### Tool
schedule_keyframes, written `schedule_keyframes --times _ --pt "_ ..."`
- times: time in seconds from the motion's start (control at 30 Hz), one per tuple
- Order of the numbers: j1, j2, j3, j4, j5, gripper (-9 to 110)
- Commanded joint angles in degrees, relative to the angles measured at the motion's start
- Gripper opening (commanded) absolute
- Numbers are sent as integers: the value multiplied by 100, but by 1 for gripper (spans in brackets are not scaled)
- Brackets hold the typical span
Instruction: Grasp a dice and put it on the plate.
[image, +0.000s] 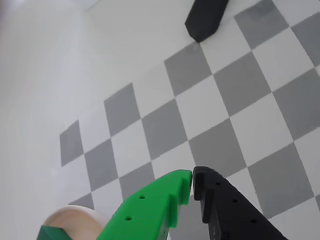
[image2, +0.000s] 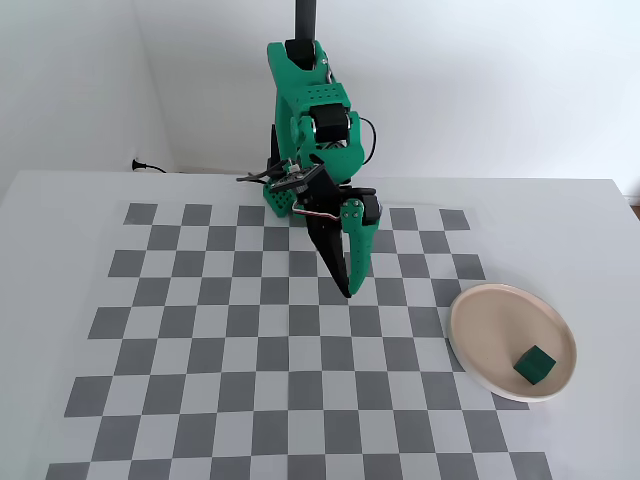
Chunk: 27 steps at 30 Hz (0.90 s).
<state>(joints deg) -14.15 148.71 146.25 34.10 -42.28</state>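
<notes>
The dark green dice (image2: 534, 364) lies on the pale pinkish-beige plate (image2: 480, 320) at the right of the checkerboard in the fixed view. In the wrist view the plate (image: 75, 216) and a corner of the dice (image: 50, 233) show at the bottom left edge. My gripper (image2: 350, 293) hangs above the middle of the board, well left of the plate, tilted well forward. Its green and black jaws touch at the tips (image: 192, 175) with nothing between them.
The grey and white checkerboard mat (image2: 200, 330) covers the white table. The green arm base (image2: 300, 190) stands at the mat's far edge with a cable behind it. A dark object (image: 205, 17) shows at the top of the wrist view.
</notes>
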Motion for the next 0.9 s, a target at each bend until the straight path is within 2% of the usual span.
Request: schedule_keyframes --times 0.0,0.43,0.87 --pt "62 519 158 -141 360 -4" --pt "431 1310 1274 -308 1415 -4" --pt "457 3234 2382 396 2004 -4"
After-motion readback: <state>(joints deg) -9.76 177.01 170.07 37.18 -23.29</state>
